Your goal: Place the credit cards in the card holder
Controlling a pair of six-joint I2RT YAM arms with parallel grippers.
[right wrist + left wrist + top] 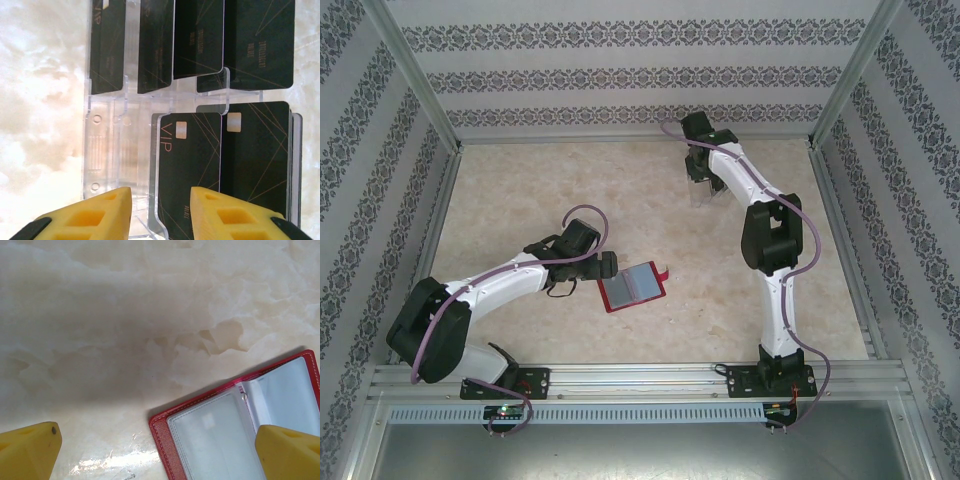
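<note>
Thin black glossy credit cards [187,170] stand in the clear plastic slotted rack [105,150]; pick not yet made.
Right claw [160,205] half-open just over the rack, gripping nothing. Left claw [157,450] wide, well apart from the rack, above the open red folding card holder [215,435] on the bench [125,340]. Cards likely light, stiff, slick: pinch an exposed edge across both faces, lift straight out.

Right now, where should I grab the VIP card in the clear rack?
I'd pinch the VIP card by its exposed upper long edge, jaws across the faces, coming from above: the clear rack and a neighbouring card flank its faces.
</note>
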